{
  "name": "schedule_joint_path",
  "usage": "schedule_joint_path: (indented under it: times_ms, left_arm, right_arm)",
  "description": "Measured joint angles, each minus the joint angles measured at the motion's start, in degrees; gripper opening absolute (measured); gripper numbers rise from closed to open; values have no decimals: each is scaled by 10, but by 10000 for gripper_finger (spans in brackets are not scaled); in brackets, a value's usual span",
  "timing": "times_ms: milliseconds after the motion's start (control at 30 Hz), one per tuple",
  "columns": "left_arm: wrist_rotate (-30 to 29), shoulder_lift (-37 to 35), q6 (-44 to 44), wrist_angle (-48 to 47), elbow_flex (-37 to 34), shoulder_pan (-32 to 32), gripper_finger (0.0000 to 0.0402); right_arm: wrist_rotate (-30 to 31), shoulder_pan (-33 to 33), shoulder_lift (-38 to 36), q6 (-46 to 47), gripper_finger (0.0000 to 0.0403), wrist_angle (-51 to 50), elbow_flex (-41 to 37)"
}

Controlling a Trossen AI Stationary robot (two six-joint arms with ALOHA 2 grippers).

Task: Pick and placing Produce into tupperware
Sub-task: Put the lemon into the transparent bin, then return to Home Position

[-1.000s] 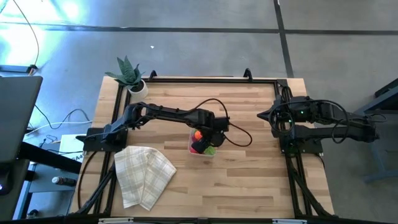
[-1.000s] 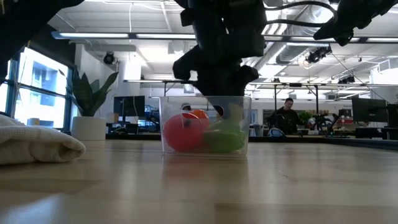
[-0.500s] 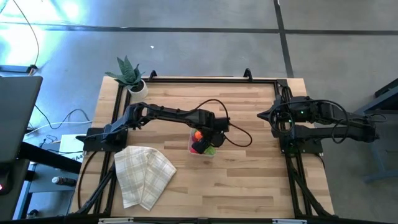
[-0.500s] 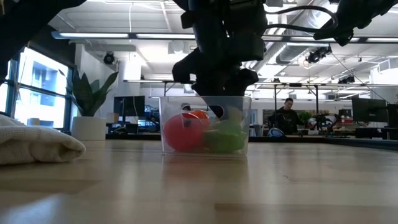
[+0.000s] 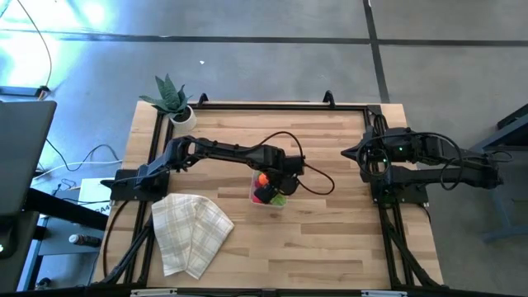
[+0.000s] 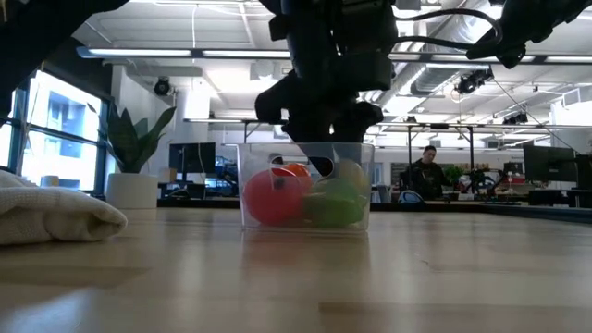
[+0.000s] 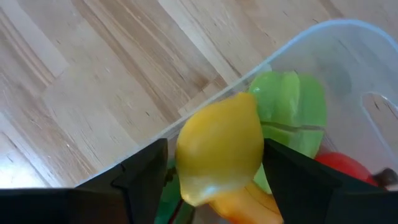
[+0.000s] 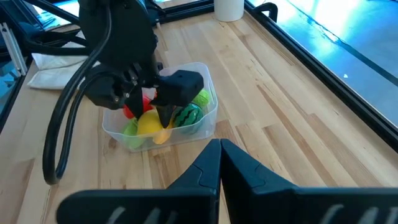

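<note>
Table (image 5: 330, 239): wooden, with the tupperware (image 5: 269, 191) near its centre. Left gripper (image 7: 214, 162) is directly over the tupperware, fingers spread either side of the yellow fruit (image 7: 219, 148) with gaps showing (a release, by my judgement). That fruit sits on the other produce (image 6: 303, 198) inside the tub. Right gripper (image 8: 219, 163) waits well off to the tub's side, fingers pressed together. Next move: lift the left gripper straight up, clear of the rim.
</note>
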Motion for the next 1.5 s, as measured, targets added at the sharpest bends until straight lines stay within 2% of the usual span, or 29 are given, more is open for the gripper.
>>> schedule_joint_path:
  times_ms: [200, 367, 600, 767, 867, 967, 1033, 1300, 1400, 1500]
  left_arm:
    - [-16, -2, 5, -47, 51, 0, 248]
    - [-39, -2, 7, -104, 120, 0, 248]
    - [-51, -6, -14, -261, 254, 4, 248]
    - [-55, -82, -56, -286, 208, 24, 248]
    - [-95, -115, -83, -327, 188, 36, 248]
    - [-149, -159, -111, -333, 134, 39, 248]
    - [-161, -206, -122, -305, 69, 39, 248]
    - [-156, -487, -164, -26, -306, 38, 248]
    - [-149, -583, -199, 68, -403, 39, 248]
    - [-127, -671, -219, 139, -465, 38, 248]
  right_arm:
    - [0, 0, 0, 0, 0, 0, 0]
    - [0, 0, 0, 0, 0, 0, 0]
    - [0, 0, 0, 0, 0, 0, 0]
    - [0, 0, 0, 0, 0, 0, 0]
    - [0, 0, 0, 0, 0, 0, 0]
    - [0, 0, 0, 0, 0, 0, 0]
    - [0, 0, 1, 0, 0, 0, 0]
    - [0, 0, 0, 0, 0, 0, 0]
    - [0, 0, 0, 0, 0, 0, 0]
    - [0, 0, 0, 0, 0, 0, 0]
